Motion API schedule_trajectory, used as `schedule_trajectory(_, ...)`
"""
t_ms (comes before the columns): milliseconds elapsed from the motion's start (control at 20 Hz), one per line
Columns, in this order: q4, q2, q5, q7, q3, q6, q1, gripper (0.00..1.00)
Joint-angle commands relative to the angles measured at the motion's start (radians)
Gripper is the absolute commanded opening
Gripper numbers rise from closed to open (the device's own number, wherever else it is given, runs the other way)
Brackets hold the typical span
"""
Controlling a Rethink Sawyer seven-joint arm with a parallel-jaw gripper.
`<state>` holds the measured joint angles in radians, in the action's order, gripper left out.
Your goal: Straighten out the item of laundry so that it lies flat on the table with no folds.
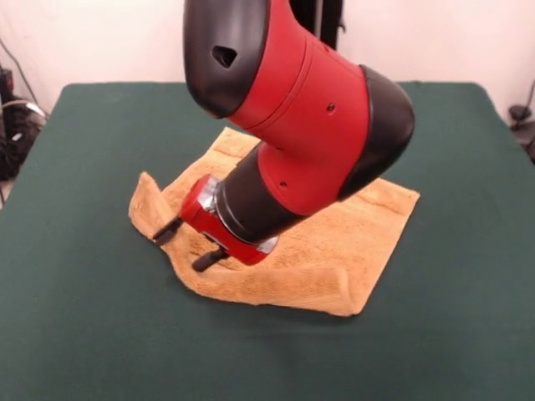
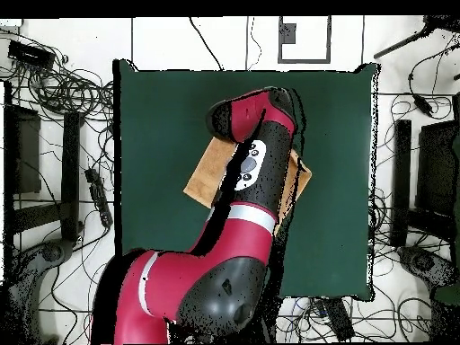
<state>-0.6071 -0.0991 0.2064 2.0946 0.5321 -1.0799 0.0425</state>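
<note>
The golden-orange towel (image 1: 351,234) lies near the middle of the dark green table (image 1: 84,317). Its left corner curls up and a fold ridge stands near its front corner. My gripper (image 1: 188,244) points down and to the left at the towel's left edge. Its two black fingers (image 1: 167,230) are spread apart, with their tips at the cloth. The arm hides the towel's middle. In the overhead view the arm covers the gripper, and the towel (image 2: 205,175) shows on both sides of the arm on the table (image 2: 162,108).
The big red and black arm (image 1: 309,125) hangs over the table's middle. Cables (image 2: 63,90) and dark equipment (image 2: 445,171) lie on the floor round the table. More cables (image 1: 12,125) lie past the table's left edge in the front view.
</note>
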Motion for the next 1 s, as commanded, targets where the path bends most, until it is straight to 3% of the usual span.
schedule_trajectory(50, -0.068, -0.084, 0.090, 0.064, -0.004, 0.043, -0.019, 1.00)
schedule_trajectory(550, -0.078, -0.063, 0.148, 0.092, 0.006, 0.104, -0.009, 1.00)
schedule_trajectory(1000, -0.086, 0.001, 0.252, 0.029, 0.073, 0.056, 0.030, 1.00)
